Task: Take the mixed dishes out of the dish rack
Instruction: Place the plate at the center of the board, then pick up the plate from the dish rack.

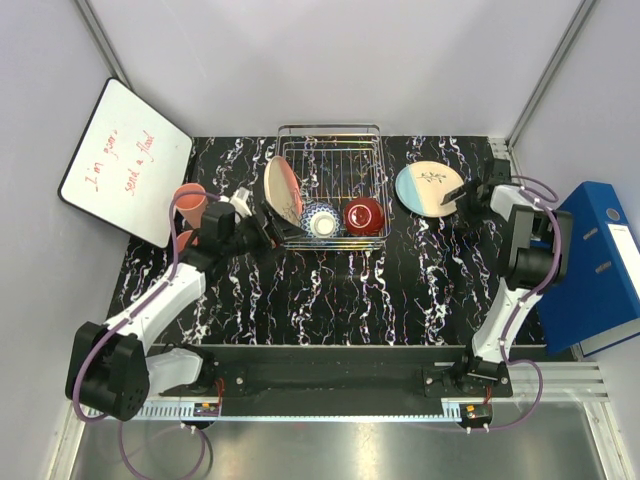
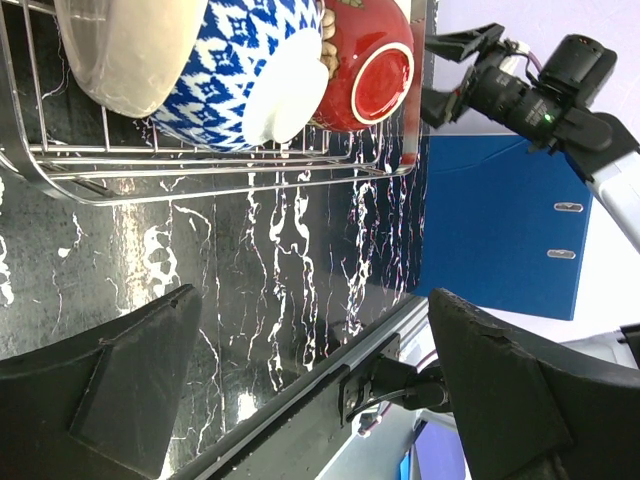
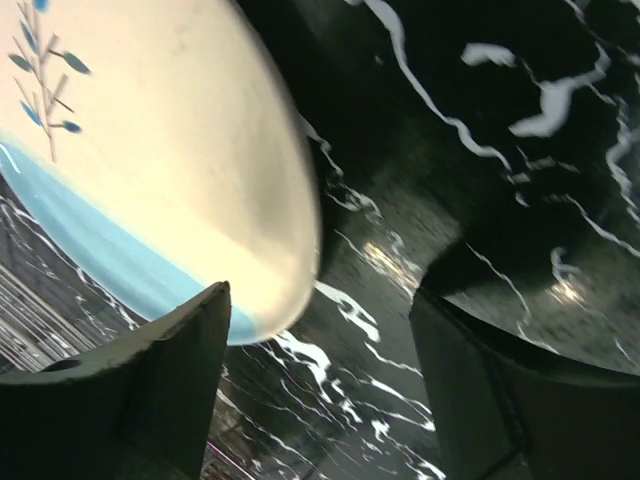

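Your left tool (image 2: 315,300), jaws wide and empty, sits at the lower-left corner of the dish rack (image 1: 330,127); drive in carelessly and you could knock the leaning pink-edged plate (image 1: 283,188) or the patterned bowl (image 1: 321,220). Farther right, your right tool (image 3: 320,295) stands open astride the rim of the blue-edged plate (image 1: 425,185) on the worktop (image 1: 330,290); a crooked retreat could drag it.

Only the whiteboard (image 1: 125,160), left of the left claw (image 1: 268,228) and slightly beyond it, carries writing: two lines of red handwriting, seemingly "I'm poor" and "send a…" — last word unclear. Right of the right claw (image 1: 462,206), the blue binder (image 1: 598,275) has a white label (image 1: 621,238) — too small to read
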`<move>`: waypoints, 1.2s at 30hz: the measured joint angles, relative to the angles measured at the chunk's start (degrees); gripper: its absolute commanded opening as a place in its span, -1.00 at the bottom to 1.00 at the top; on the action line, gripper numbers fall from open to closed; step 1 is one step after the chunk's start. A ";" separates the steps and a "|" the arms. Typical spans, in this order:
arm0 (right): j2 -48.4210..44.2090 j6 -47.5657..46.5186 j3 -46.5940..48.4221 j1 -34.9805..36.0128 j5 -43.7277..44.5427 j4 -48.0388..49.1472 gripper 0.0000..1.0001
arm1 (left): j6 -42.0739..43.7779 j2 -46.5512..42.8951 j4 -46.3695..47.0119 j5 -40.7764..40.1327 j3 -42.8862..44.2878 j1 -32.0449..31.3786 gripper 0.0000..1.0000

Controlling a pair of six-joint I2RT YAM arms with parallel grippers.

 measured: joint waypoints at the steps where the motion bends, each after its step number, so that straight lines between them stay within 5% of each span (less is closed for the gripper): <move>1: -0.57 -0.24 -0.44 0.00 0.35 -0.74 0.64 | 0.00 0.00 -0.15 0.02 0.00 -0.04 0.98; 9: -7.26 -0.52 -7.72 0.00 2.99 -1.55 0.64 | 1.97 0.00 -3.37 -0.90 0.83 -0.22 0.98; 13: -21.77 1.25 -17.09 0.42 3.48 0.72 0.66 | 5.79 -0.74 -9.55 -5.66 5.60 -0.24 0.98; 19: -41.29 0.85 -16.11 4.37 3.06 5.55 0.62 | 12.11 -0.04 -17.81 -16.81 19.47 -0.28 0.98; 25: -51.63 -0.92 -16.28 12.33 2.78 7.28 0.61 | 20.72 13.14 -25.64 -28.98 37.90 -0.28 0.94; 29: -54.66 -1.31 -18.80 14.25 1.99 7.17 0.61 | 24.65 21.86 -29.00 -33.29 42.73 -0.28 0.90; 36: -56.63 -1.86 -23.37 15.13 1.79 7.13 0.59 | 29.03 33.73 -33.05 -35.63 50.56 -0.31 0.09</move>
